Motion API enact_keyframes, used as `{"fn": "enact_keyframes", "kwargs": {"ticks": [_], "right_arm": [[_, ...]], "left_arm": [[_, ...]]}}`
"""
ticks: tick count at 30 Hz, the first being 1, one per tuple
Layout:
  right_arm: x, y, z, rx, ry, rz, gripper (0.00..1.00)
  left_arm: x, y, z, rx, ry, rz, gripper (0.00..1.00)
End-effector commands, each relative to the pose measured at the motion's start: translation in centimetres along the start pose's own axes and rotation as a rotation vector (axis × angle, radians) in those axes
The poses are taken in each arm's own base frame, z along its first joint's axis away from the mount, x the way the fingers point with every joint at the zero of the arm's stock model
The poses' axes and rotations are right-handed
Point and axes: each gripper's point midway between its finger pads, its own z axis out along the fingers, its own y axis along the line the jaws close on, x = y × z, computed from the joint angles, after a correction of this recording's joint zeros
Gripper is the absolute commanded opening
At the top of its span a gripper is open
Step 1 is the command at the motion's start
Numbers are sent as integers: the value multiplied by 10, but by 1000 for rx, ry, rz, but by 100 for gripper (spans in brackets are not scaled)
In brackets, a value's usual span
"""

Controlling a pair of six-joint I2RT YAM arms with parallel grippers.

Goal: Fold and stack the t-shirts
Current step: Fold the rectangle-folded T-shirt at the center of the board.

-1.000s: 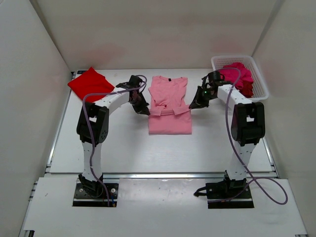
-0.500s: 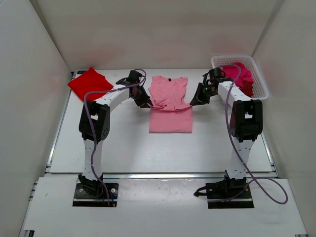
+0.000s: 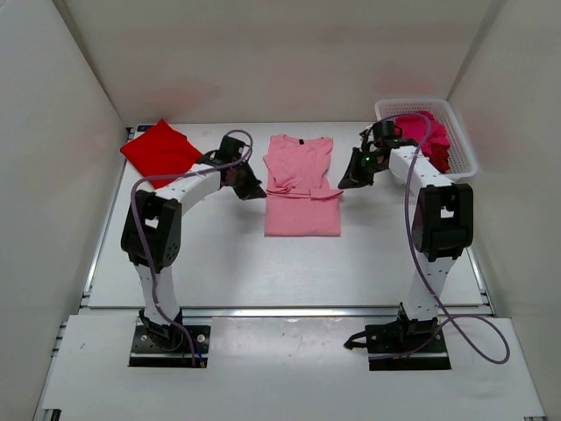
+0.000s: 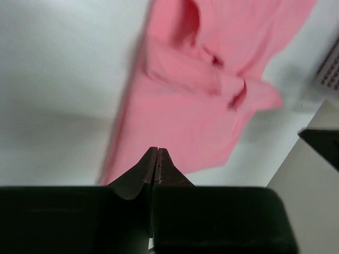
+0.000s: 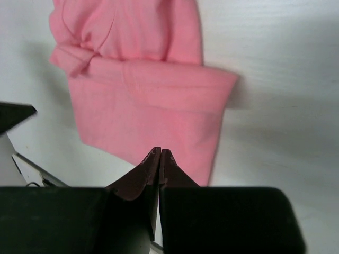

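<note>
Left gripper closed, holding nothing, beside the light pink t-shirt's left edge | right gripper closed, empty, beside its right edge | pink shirt flat mid-table, sleeves folded inward | bright red t-shirt folded, far left | magenta t-shirt in white basket

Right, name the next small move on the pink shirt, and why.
Probably open both and reach for the hem corners: the pink t-shirt lies flat, sleeves already folded in, while the left gripper and right gripper flank it, shut and empty.
</note>
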Motion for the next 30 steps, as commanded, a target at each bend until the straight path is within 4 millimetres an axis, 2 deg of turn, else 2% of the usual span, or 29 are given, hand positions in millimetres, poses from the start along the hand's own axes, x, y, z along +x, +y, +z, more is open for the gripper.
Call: {"fn": "enact_keyframes", "kwargs": {"ticks": [1,2,3,4,5,6,8,11,13,16,21,23,24,28,30], "right_arm": [[23,32,8,-51,29,-85,0],[31,38,17,-51,55,-95,0],[39,48,25,-66,74,-113,1],[37,50,30,-65,71,-108,0],[40,54,39,-74,78,-121,0],[40,64,39,-84,69,-136,0],[39,67,53,-75,67,-142,0],[40,71,70,-83,63,-139,0],[49,69,81,-85,78,-110,1],[52,65,89,-87,69,-78,0],[45,46,101,-50,60,-46,0],[39,45,103,-39,48,-56,0],[38,47,104,-40,44,-64,0],[30,38,110,-18,22,-44,0],[18,38,112,-17,-11,-52,0]], "left_arm": [[61,-25,-16,94,58,78,7],[71,-34,-20,133,56,84,3],[80,-24,-14,131,64,81,2],[91,-16,-14,126,85,66,2],[91,-21,-15,151,76,55,2],[97,-10,-11,131,90,51,3],[98,-8,-7,125,93,58,5],[97,9,5,77,102,33,6],[96,19,10,58,94,24,7],[99,35,13,25,110,9,7],[111,65,19,-34,141,5,6],[107,69,18,-43,132,-3,6],[113,73,20,-55,143,9,6],[113,85,21,-102,152,18,5],[114,93,21,-124,151,19,6]]}}
